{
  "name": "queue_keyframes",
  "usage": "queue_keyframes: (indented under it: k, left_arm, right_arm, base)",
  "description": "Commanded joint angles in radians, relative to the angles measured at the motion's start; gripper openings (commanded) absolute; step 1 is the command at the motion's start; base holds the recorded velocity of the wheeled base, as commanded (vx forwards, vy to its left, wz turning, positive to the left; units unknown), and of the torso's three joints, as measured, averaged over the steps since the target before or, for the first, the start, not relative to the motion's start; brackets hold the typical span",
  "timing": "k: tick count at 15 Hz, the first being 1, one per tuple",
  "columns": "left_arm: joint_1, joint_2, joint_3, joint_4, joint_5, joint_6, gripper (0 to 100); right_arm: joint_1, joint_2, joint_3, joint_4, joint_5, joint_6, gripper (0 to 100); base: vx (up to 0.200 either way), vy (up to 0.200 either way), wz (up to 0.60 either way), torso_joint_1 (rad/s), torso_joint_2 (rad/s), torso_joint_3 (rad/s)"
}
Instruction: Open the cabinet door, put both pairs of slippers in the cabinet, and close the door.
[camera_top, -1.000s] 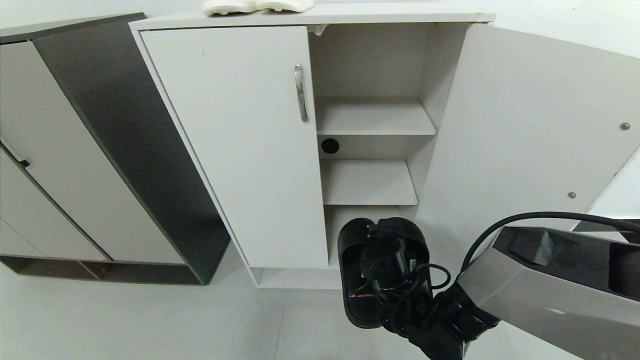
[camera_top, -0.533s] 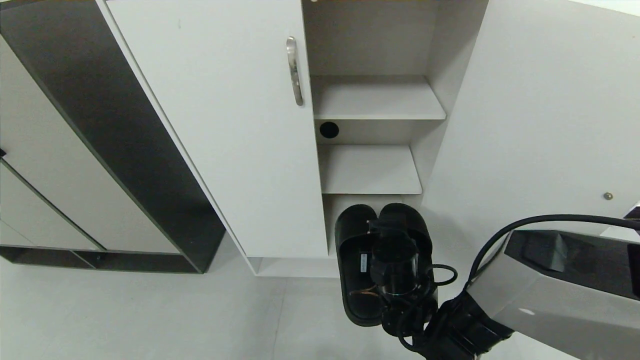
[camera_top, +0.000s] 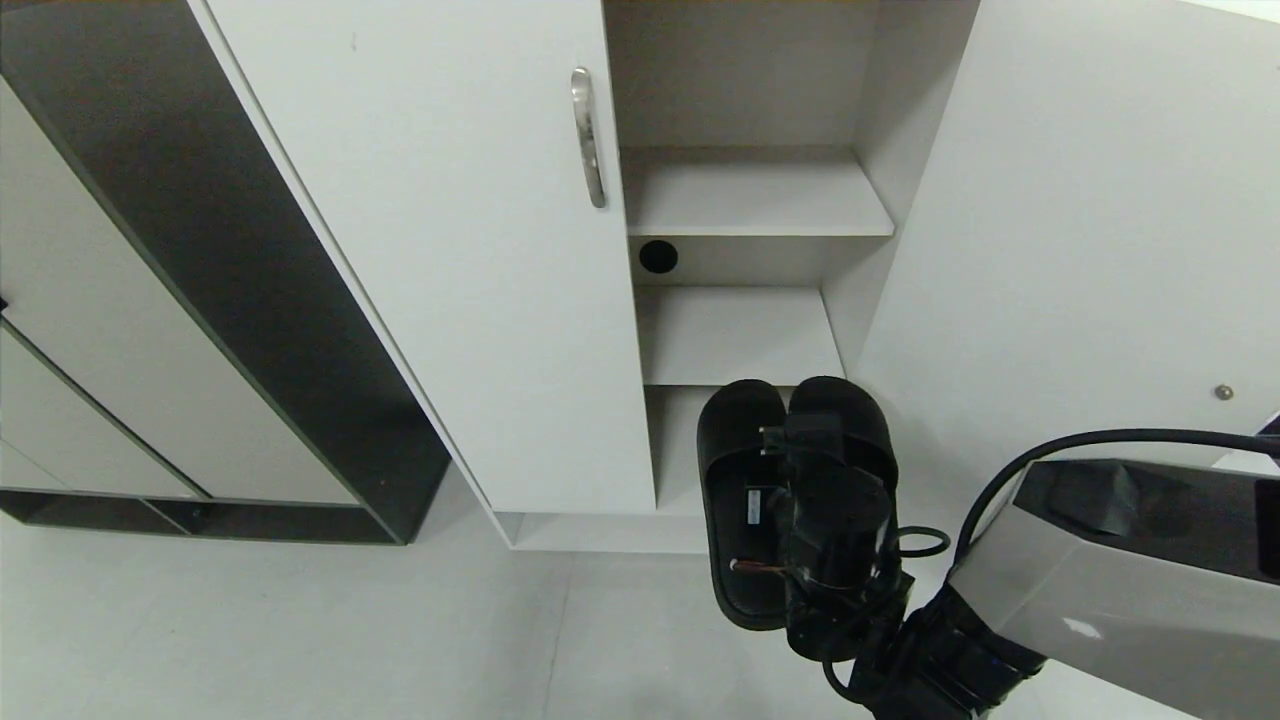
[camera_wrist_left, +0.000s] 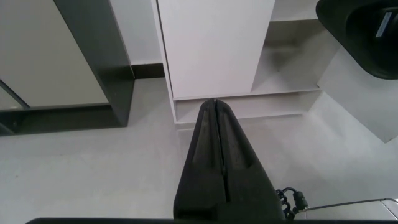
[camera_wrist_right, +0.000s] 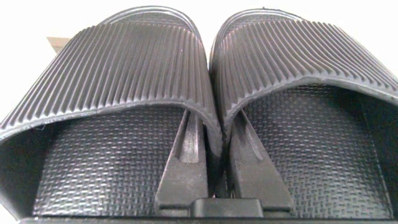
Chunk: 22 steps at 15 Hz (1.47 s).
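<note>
A pair of black slippers (camera_top: 745, 470) hangs side by side, toes pointing into the white cabinet's bottom compartment (camera_top: 675, 440). My right gripper (camera_top: 800, 440) is shut on the slippers' two inner straps; the right wrist view shows its fingers (camera_wrist_right: 186, 155) pinching the ribbed straps (camera_wrist_right: 124, 74) together. The cabinet's right door (camera_top: 1050, 230) stands wide open, and its left door (camera_top: 450, 250) with the metal handle (camera_top: 588, 135) is closed. My left gripper (camera_wrist_left: 215, 109) is shut on nothing, low over the floor in front of the cabinet, with the slippers (camera_wrist_left: 360, 31) off to its side.
Two bare shelves (camera_top: 750, 195) (camera_top: 735, 335) sit above the bottom compartment, with a round hole (camera_top: 658, 257) in the back panel. A dark grey and white cabinet (camera_top: 200, 250) stands on the left. Bare grey floor (camera_top: 300, 620) lies in front.
The head camera has tilted down, dropping the cabinet top out of frame. My right gripper has lifted the slippers a little higher and a little right.
</note>
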Motion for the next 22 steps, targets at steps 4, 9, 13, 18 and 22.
queue_keyframes:
  k: [4, 9, 13, 18, 22]
  left_arm:
    - [0.000, 0.002, 0.000, 0.000, 0.000, -0.001, 0]
    - [0.000, 0.002, 0.000, 0.000, 0.000, -0.001, 0]
    - [0.000, 0.002, 0.000, 0.000, 0.000, -0.004, 0]
    - [0.000, 0.002, 0.000, 0.000, 0.000, -0.005, 0]
    - [0.000, 0.002, 0.000, 0.000, 0.000, -0.005, 0]
  right_arm:
    - [-0.040, 0.012, 0.004, 0.001, 0.003, 0.000, 0]
    - [-0.057, 0.013, 0.002, 0.001, 0.003, -0.002, 0]
    - [-0.065, 0.012, 0.001, 0.001, 0.002, -0.002, 0]
    - [-0.065, 0.012, 0.002, 0.000, 0.003, -0.003, 0]
    - [-0.072, 0.007, 0.001, -0.006, 0.008, -0.002, 0]
  base:
    - [0.000, 0.000, 0.00, 0.000, 0.00, 0.000]
    - [0.000, 0.000, 0.00, 0.000, 0.00, 0.000]
    - [0.000, 0.000, 0.00, 0.000, 0.00, 0.000]
    - [0.000, 0.000, 0.00, 0.000, 0.00, 0.000]
    - [0.000, 0.000, 0.00, 0.000, 0.00, 0.000]
